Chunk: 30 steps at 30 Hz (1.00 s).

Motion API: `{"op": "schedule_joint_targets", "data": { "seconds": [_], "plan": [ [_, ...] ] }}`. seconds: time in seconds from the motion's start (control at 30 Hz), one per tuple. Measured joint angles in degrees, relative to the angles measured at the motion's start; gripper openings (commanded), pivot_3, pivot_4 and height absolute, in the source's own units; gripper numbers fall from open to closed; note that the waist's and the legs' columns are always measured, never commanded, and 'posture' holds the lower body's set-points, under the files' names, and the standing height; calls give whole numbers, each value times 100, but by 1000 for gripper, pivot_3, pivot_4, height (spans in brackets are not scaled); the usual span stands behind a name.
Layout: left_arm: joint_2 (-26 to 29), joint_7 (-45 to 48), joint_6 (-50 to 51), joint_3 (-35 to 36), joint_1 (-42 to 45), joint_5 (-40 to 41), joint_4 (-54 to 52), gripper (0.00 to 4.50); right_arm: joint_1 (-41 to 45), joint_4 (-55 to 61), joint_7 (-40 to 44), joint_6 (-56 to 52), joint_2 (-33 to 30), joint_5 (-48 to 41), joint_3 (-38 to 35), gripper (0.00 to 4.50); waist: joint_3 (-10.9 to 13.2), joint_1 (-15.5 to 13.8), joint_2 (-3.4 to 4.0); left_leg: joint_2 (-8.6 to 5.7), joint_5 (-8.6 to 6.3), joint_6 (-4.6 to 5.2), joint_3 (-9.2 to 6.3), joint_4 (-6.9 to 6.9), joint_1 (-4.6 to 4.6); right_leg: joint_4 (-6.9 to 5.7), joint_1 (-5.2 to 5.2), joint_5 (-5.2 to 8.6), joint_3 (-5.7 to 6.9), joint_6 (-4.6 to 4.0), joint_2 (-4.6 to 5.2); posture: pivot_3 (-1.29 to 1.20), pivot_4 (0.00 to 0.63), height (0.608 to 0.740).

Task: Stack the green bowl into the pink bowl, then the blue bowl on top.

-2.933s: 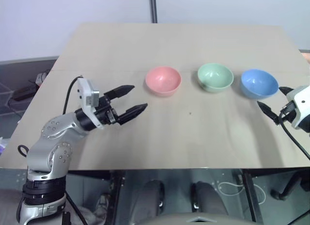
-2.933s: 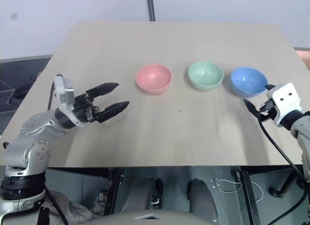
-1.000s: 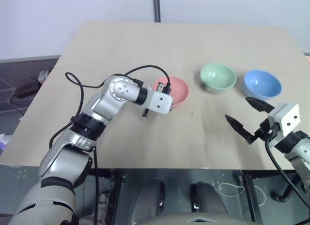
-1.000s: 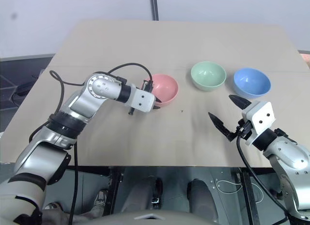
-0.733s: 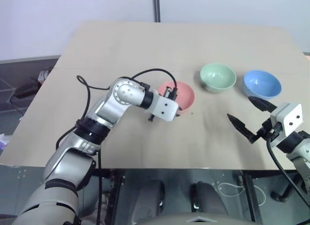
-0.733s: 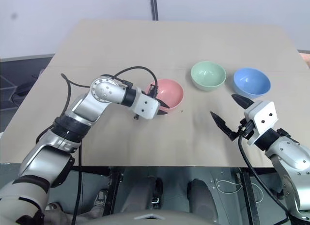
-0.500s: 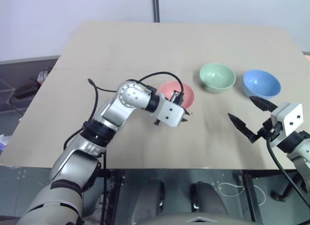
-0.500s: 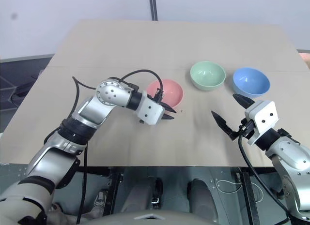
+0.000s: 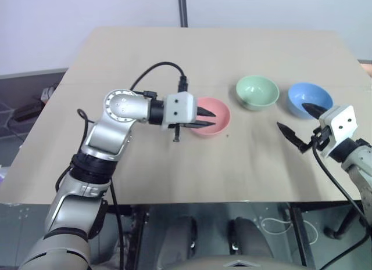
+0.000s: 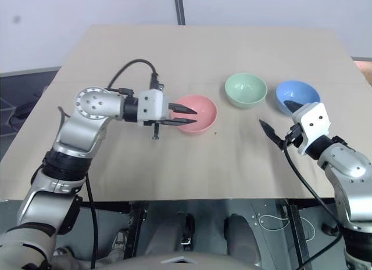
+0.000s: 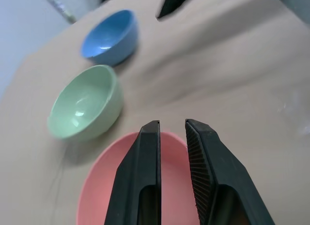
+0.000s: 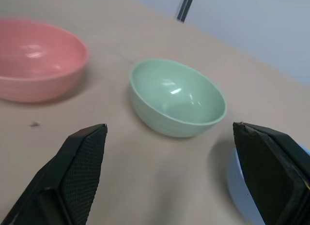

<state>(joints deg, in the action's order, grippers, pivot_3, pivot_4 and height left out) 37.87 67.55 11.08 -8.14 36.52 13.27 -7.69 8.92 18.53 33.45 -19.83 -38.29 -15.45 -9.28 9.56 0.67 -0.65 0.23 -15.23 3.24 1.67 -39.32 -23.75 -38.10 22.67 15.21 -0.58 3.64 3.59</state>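
Bowls sit in a row on the table (image 9: 145, 55): pink bowl (image 9: 210, 116), green bowl (image 9: 257, 92), blue bowl (image 9: 310, 99). Right gripper (image 9: 297, 126), jaws spread wide and empty, is nearer the blue bowl than the green bowl, which lies ahead to its left. Left gripper (image 9: 208, 116), closed and empty, hovers over the pink bowl.
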Motion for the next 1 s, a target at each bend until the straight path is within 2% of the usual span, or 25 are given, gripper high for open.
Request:
{"op": "schedule_joint_targets", "data": {
  "seconds": [0.13, 0.17, 0.23, 0.3, 0.33, 0.43, 0.5, 0.6, 0.83, 1.0],
  "plan": [
    [-163, -563, 776, 745, -562, 724, -240, 884, 1116, -1443, 222, 413, -9, 693, 788, 4500, 1, 30, 1, 0, 2, -3, 6, -1, 2, -4, 3, -1, -5, 1, 2, 0, 150, 740],
    [-183, -692, 824, 900, -718, 814, -304, 1091, 1454, -1832, 301, 567, 38, 882, 1017, 4500, 1, 53, 1, 1, 7, -12, 8, -1, 4, -5, 3, -1, -7, 0, 1, 0, 150, 740],
    [-224, -893, 1006, 1192, -976, 1085, -368, 1613, 2027, -2534, 480, 903, 172, 1169, 1395, 4500, 2, 44, 2, 4, 13, -22, 5, 3, 3, -9, 7, 0, -4, -1, 0, 0, 150, 740],
    [-183, -913, 1262, 1488, -1285, 1486, -522, 2524, 2559, -3256, 689, 1300, 350, 1427, 1767, 4500, 2, 41, 2, 5, 14, -23, 5, 8, -3, -7, 12, 0, -3, -2, 1, 0, 150, 740],
    [-151, -915, 1291, 1539, -1439, 1592, -626, 3114, 2769, -3584, 786, 1468, 419, 1534, 1890, 4500, 2, 26, 2, 4, 14, -24, 5, 10, -6, 0, 12, 0, -1, -2, 4, 0, 150, 740],
    [-180, -1166, 1456, 1688, -1767, 1794, -966, 4461, 3257, -4474, 996, 1892, 607, 1755, 2120, 4500, 4, -12, -2, -4, 14, -24, 3, 10, -10, 7, 8, -1, 3, -1, 19, 0, 150, 740],
    [-170, -1318, 1647, 1772, -1905, 1990, -1210, 4461, 3506, -5006, 1087, 2150, 701, 1881, 2222, 4500, 4, -19, -3, -8, 14, -24, -1, 9, -9, 7, 5, -1, 7, -1, 26, 0, 150, 740],
    [-169, -1524, 1796, 1897, -2092, 2197, -1449, 4500, 3781, -5689, 1135, 2428, 797, 2031, 2274, 3683, 4, 7, -2, -8, 14, -25, 0, 11, -6, 4, 5, -1, 6, -2, 26, 0, 150, 740],
    [-193, -1931, 1792, 1943, -2395, 2230, -1696, 4500, 4053, -6482, 1158, 3036, 837, 2248, 2245, 72, 2, 30, 1, -5, 14, -27, 2, 12, -1, 1, 6, -2, 2, -2, 26, 0, 150, 740],
    [-229, -2048, 1707, 1938, -2428, 2229, -1714, 4500, 4120, -6341, 1183, 3108, 819, 2354, 2244, 27, 2, 33, 2, -4, 14, -27, 4, 14, -1, 0, 8, -2, 1, -3, 27, 0, 150, 740]
  ]
}}
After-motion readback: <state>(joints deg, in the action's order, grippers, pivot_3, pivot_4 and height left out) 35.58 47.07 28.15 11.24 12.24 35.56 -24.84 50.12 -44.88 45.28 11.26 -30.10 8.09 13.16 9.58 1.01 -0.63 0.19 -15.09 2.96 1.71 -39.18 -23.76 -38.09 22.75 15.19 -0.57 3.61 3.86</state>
